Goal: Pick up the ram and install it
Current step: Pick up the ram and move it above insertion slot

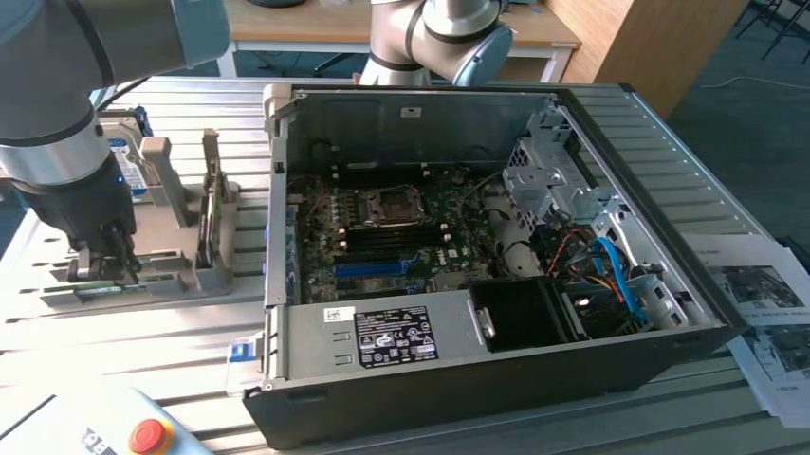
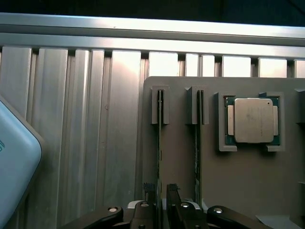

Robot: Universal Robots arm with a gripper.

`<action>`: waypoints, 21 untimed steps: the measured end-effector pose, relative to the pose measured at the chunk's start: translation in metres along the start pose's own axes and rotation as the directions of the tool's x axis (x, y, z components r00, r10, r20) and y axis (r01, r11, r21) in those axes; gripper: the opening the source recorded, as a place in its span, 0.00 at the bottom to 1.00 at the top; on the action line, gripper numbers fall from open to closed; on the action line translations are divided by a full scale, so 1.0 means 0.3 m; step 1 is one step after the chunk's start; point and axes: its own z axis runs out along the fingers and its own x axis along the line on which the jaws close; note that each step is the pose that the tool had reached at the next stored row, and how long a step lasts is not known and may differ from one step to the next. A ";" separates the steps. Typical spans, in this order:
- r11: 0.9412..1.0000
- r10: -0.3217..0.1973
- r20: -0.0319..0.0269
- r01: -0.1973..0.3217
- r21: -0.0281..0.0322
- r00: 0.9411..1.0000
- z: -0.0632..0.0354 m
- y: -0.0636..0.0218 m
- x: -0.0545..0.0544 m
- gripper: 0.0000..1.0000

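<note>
**Claw (image 2: 161,196) astride the ram (image 2: 159,143)**

Jaws stand parted, one each side of the ram, not yet pinching it. It sits on edge in a grey tray (image 2: 178,157) at the exterior view's left, a second stick (image 2: 198,143) just beside. Rightward lies the open computer case (image 1: 379,128). Best grasp: centred, square to the flat faces.

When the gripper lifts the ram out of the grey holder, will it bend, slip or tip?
The ram stands on its thin edge in a slot of the grey holder, so it is probably stiff and light. Being so thin, it may tilt if gripped off-centre. The gripper straddles it with open jaws; its flat faces should give a fair hold.
</note>
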 end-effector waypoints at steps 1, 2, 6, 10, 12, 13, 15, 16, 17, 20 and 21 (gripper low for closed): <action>1.000 0.000 0.000 0.000 0.000 1.000 0.000 0.000 0.000 0.24; 1.000 0.000 0.000 0.000 0.000 1.000 0.001 0.000 0.000 0.24; 1.000 0.000 0.000 0.000 0.000 1.000 0.012 0.000 0.000 0.24; 1.000 0.000 0.000 0.000 0.000 1.000 0.020 -0.001 0.000 0.24; 1.000 0.000 -0.001 0.000 0.000 1.000 0.022 -0.001 0.000 0.24; 1.000 0.000 -0.001 0.000 0.000 1.000 0.023 -0.001 0.000 0.24; 1.000 0.000 -0.001 0.000 0.000 1.000 0.023 -0.001 0.000 0.24; 1.000 0.000 -0.001 0.000 0.000 1.000 0.023 -0.001 0.000 0.24; 1.000 0.000 -0.001 0.000 0.000 1.000 0.023 -0.001 0.000 0.24; 1.000 0.000 0.000 0.000 0.000 1.000 0.024 -0.001 -0.004 0.24; 1.000 0.000 0.000 0.000 0.000 1.000 0.023 -0.001 -0.004 0.24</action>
